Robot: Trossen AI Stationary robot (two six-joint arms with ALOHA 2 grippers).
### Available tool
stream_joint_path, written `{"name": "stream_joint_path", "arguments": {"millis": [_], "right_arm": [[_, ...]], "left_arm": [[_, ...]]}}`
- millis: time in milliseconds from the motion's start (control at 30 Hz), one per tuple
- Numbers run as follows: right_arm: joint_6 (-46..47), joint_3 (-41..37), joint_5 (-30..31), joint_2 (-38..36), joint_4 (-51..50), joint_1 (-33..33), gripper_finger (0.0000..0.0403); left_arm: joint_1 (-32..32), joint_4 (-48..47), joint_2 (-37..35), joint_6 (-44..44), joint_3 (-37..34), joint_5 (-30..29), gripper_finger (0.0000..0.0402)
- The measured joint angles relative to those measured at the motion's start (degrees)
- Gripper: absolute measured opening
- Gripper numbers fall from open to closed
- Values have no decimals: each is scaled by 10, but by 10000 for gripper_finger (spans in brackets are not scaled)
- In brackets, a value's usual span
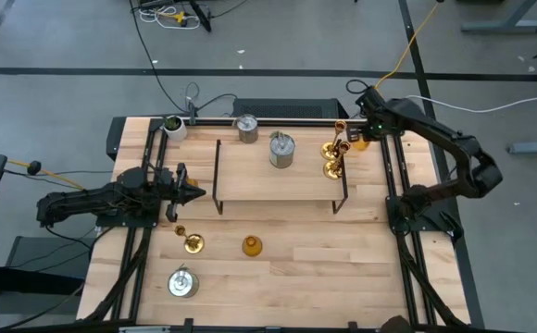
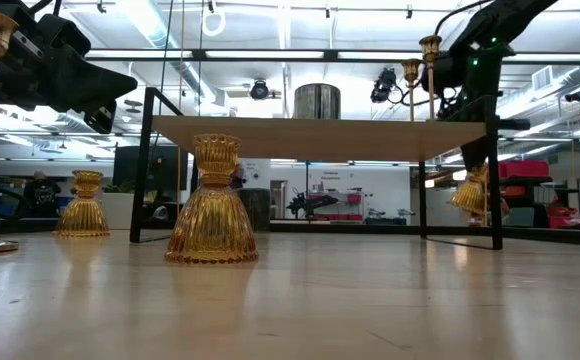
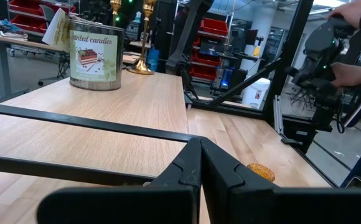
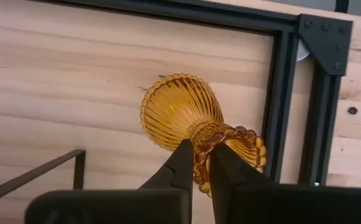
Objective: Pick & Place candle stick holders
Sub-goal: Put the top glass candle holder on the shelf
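We see a wooden rack (image 1: 278, 171) with black wire sides mid-table, toward the far edge. A small whitish cup (image 1: 174, 127) with dark green contents sits near the table's (image 1: 324, 268) far-left corner, beside the rack. Cables (image 1: 171, 14) lie on the grey floor beyond the table. Red storage bins (image 3: 215, 43) line shelving in the room behind.

Wooden table with a rack and scattered holders

The light plank table (image 1: 296, 268) carries a wooden rack (image 1: 278, 176), an amber holder (image 1: 252, 245), a gold holder (image 1: 193, 243), a silver can (image 1: 182, 282), and a whitish cup (image 1: 174, 127).
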Motion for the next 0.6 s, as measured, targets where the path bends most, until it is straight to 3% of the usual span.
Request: {"name": "stream_joint_path", "arguments": {"millis": [600], "right_arm": [[5,1,-16,-122,-46,0,12]], "left_arm": [[0,0,0,0,0,0,7]]}}
